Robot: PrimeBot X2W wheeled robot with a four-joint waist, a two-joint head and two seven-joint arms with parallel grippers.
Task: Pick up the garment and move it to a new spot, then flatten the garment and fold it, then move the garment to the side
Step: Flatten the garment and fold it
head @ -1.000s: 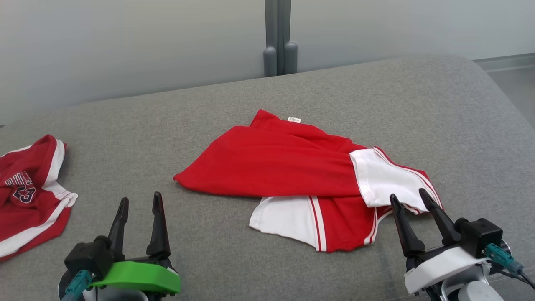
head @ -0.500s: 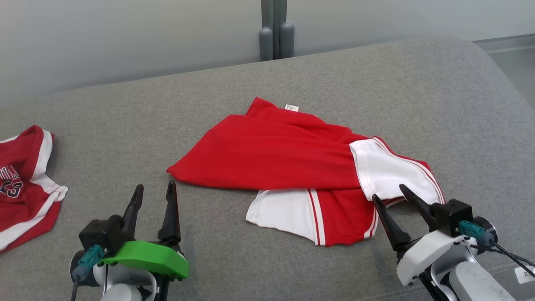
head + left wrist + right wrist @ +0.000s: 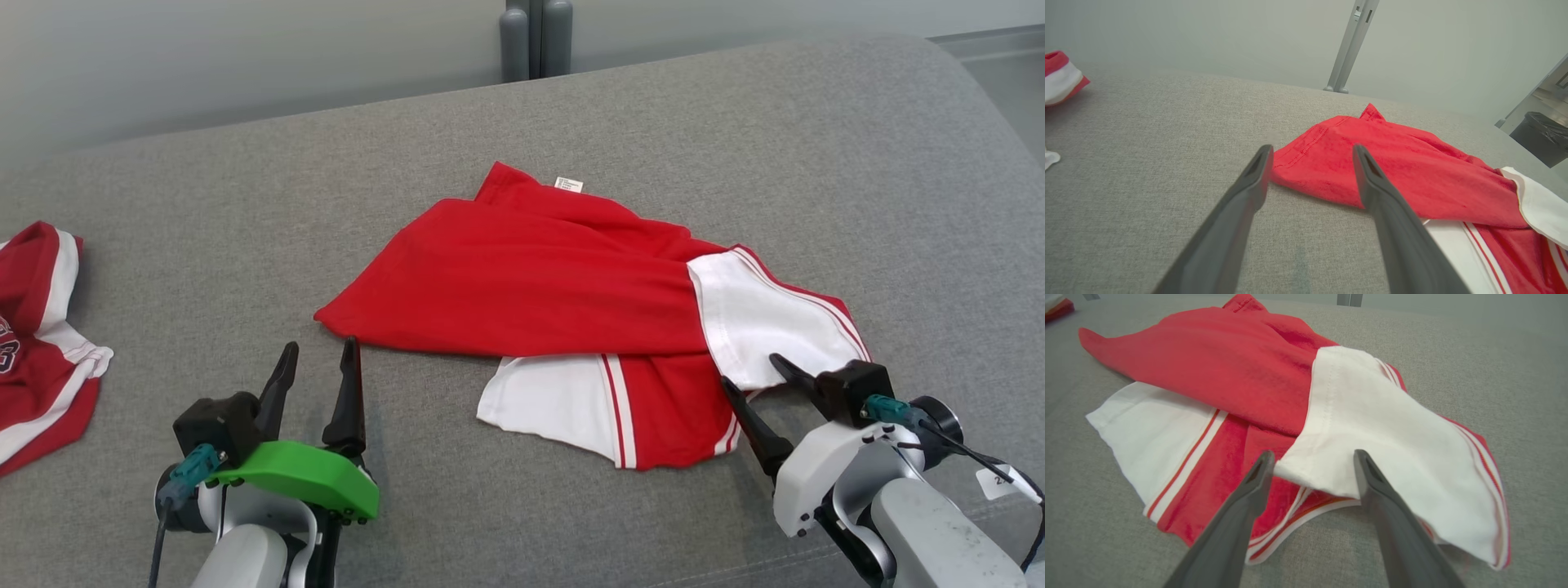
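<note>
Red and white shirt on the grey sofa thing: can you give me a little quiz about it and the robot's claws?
1. True or false: the right gripper is shut on the crumpled red-and-white cloth garment.
2. The garment lies on: A) grey woven fabric surface; B) wooden floor; C) metal tray.
3. Fill in: the garment corner in front of the open left gripper is ___.
Key: 1 false; 2 A; 3 red.

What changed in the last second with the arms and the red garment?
The left gripper advanced to a red corner of the crumpled red and white garment, the right gripper to its white part. Both stayed open, holding nothing. The garment lies unmoved; the camera shifted.
</note>
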